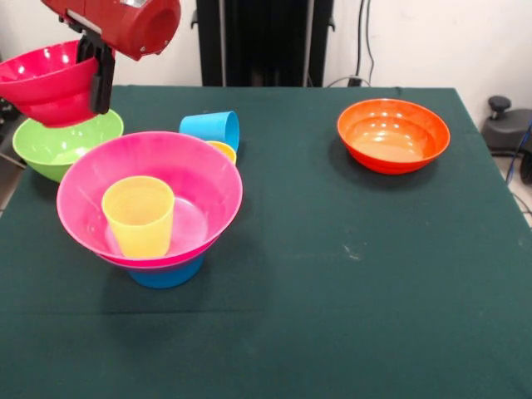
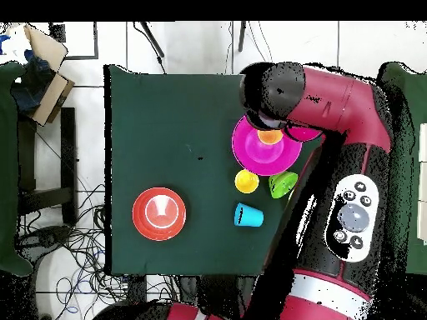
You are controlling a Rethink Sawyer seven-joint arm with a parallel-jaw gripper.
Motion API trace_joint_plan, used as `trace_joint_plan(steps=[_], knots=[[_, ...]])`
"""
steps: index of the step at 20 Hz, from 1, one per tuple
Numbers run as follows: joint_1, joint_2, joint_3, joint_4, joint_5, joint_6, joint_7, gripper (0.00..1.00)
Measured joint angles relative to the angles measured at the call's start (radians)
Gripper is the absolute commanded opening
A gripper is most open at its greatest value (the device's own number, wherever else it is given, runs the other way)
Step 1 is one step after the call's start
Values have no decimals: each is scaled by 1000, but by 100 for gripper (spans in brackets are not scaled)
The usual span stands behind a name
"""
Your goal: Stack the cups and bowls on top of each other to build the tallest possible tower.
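My gripper (image 1: 100,93) is at the far left, shut on the rim of the small red bowl (image 1: 41,83), and holds it in the air above the big lime green bowl (image 1: 58,143). The tower stands in front of it: the big pink bowl (image 1: 183,187) rests on the mid blue bowl (image 1: 166,273), and the pale yellow cup (image 1: 139,214) stands upright inside the pink bowl. The sky blue cup (image 1: 212,129) lies on its side behind the tower, next to the orange-yellow cup (image 1: 224,150). The orange bowl (image 1: 392,135) sits alone at the far right. The overhead view shows the pink bowl (image 2: 250,148), blue cup (image 2: 248,215) and orange bowl (image 2: 158,212).
The dark green cloth table (image 1: 349,274) does not reach all the picture's edges. My red arm (image 2: 334,92) covers the table's right side in the overhead view and hides the gripper there. Cables and furniture lie beyond the table.
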State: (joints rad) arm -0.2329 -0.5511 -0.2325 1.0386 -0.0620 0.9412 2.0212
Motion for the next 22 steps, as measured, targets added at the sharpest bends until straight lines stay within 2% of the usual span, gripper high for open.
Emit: trace_joint_plan(steps=[6,12,18,22], knots=[[-47,-30,27,33,20,0,0,0],[-79,-37,29,21,22,1,0,0],[-69,6,34,-81,25,56,0,0],[-56,80,46,-195,36,105,0,0]])
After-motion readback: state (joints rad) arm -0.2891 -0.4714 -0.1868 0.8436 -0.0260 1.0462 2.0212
